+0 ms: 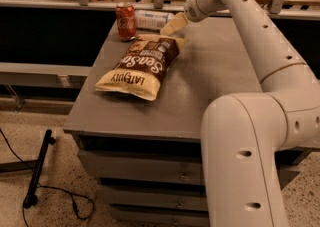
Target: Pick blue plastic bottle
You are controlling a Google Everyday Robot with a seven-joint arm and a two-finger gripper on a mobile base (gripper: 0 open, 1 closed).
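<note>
The blue plastic bottle (151,19) lies on its side at the far edge of the grey table (210,86), clear with a pale label, just right of the red soda can (126,21). My gripper (170,27) reaches in from the right at the end of the white arm and sits right beside the bottle's right end, just above the top of the chip bag. Part of the bottle's right end is hidden behind the gripper.
A brown and cream chip bag (141,66) lies flat in front of the can and bottle. A railing and counter run behind the table. The arm's large white body (250,156) fills the right foreground. A black cable lies on the floor at the left.
</note>
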